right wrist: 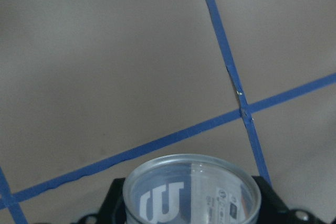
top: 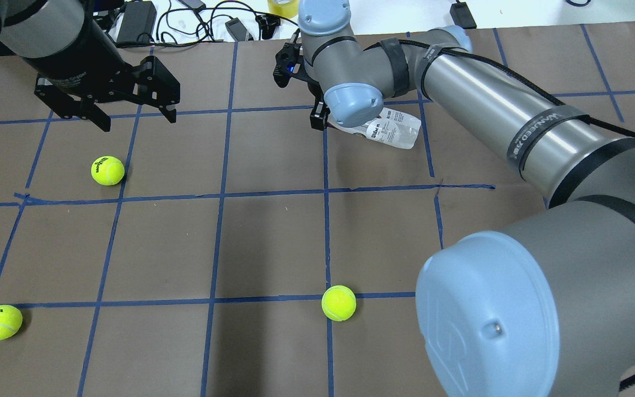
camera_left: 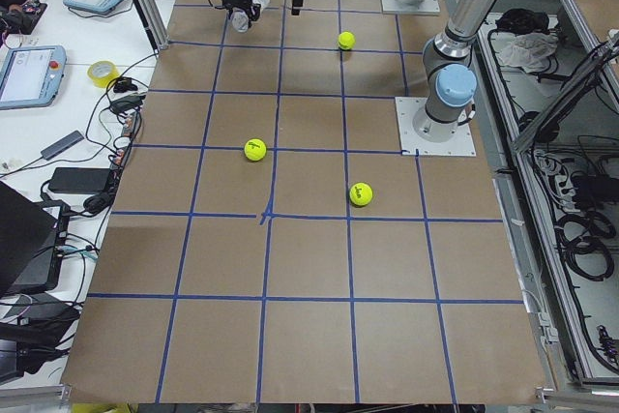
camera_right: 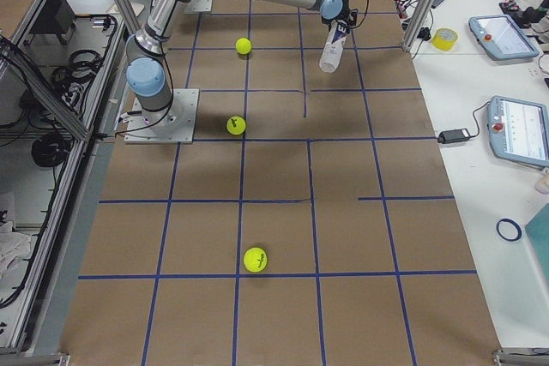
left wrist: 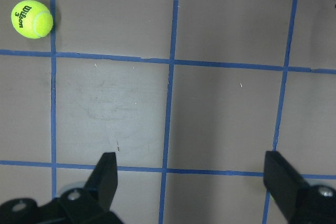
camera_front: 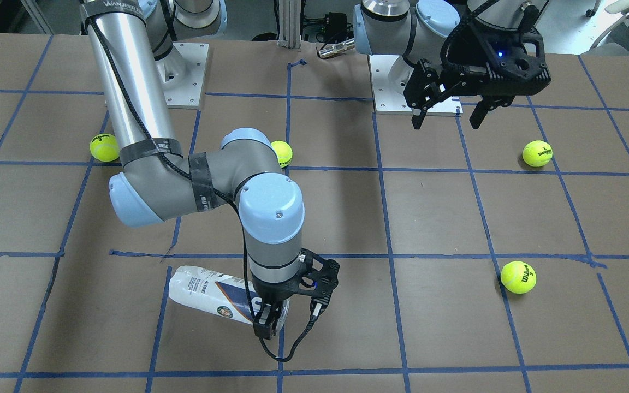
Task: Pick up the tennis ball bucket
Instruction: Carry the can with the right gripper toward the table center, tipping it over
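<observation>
The tennis ball bucket (camera_front: 205, 292) is a clear can with a white, navy and orange label. It shows tilted in the overhead view (top: 389, 128) and the right side view (camera_right: 331, 47). My right gripper (camera_front: 268, 322) is shut on its open end, whose rim (right wrist: 191, 198) fills the bottom of the right wrist view. I cannot tell whether the can's other end touches the table. My left gripper (camera_front: 445, 117) is open and empty, raised above the table far from the can, and it also shows overhead (top: 135, 118).
Yellow-green tennis balls lie loose on the brown taped table: two near my left arm (camera_front: 537, 153) (camera_front: 518, 277), two near my right arm (camera_front: 105, 148) (camera_front: 282, 153). One ball (left wrist: 31, 19) shows in the left wrist view. Cables and devices (top: 141, 16) sit beyond the far edge.
</observation>
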